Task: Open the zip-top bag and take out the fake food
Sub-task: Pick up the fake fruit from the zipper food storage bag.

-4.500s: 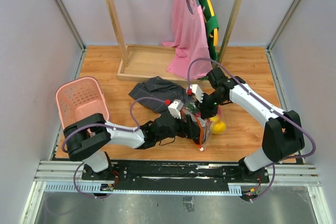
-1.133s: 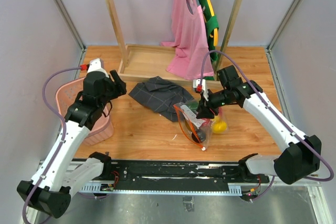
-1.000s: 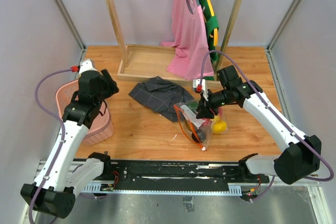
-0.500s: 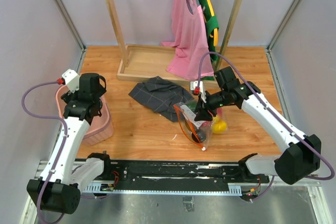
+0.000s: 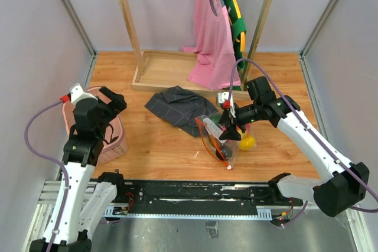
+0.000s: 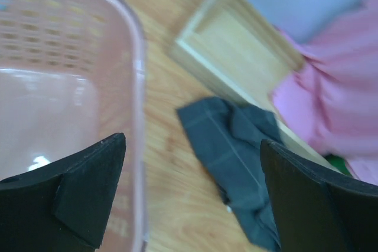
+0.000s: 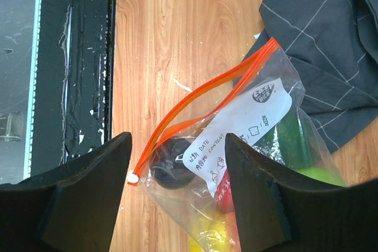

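The zip-top bag (image 5: 216,138) (image 7: 236,146) lies on the wooden floor, and its orange zip strip (image 7: 198,101) is parted along the mouth. Through the clear plastic the fake food shows: a dark fruit (image 7: 169,166), a red one (image 7: 226,196), a yellow one (image 7: 212,231) and a dark green one (image 7: 289,137). A yellow fruit (image 5: 246,142) shows at the bag's right side. My right gripper (image 5: 228,130) (image 7: 177,140) hangs open just above the bag, holding nothing. Far to the left, my left gripper (image 5: 110,102) (image 6: 192,143) is wide open and empty over the rim of the pink basket (image 5: 116,141) (image 6: 71,81).
A grey checked cloth (image 5: 174,104) (image 6: 236,157) (image 7: 319,45) lies just behind the bag. A wooden clothes rack (image 5: 171,70) with a pink garment (image 5: 212,33) stands at the back. The black base rail (image 7: 71,57) runs along the near edge.
My left arm has swung from the bag to the pink basket, and its jaws have opened wide. My right gripper has opened wider above the bag and shifted slightly.
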You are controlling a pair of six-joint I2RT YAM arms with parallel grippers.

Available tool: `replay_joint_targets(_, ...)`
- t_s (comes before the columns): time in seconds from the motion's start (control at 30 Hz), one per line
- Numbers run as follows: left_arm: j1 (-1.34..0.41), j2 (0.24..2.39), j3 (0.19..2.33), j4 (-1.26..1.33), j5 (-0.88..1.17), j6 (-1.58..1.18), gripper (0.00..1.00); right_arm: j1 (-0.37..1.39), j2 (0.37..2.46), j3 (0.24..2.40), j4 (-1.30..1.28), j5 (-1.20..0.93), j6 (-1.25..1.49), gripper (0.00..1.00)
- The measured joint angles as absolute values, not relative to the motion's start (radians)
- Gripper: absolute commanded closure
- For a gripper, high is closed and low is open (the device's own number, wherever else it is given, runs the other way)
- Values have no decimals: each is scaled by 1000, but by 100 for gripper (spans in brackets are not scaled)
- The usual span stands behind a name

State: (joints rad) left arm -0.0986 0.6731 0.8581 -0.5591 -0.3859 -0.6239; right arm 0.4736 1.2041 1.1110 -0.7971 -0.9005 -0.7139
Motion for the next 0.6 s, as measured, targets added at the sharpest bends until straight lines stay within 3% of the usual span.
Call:
replay_joint_targets(0.2,-98,524,715,-371,-1,-615,1,474,1196,1107,-790,-918,-715,32)
replay_joint_targets(0.37,-99,525,617,-158,296,-710,1,474,1189,1106,-789,-918,-715,30)
replay_joint_targets(0.47,-130,550,567,-50,393,-765,1,474,1187,1106,-789,-918,-714,29)
replay_joint_targets(0.6,-314,575,524,63,416,-786,1,474,1187,1106,-789,-917,-707,29)
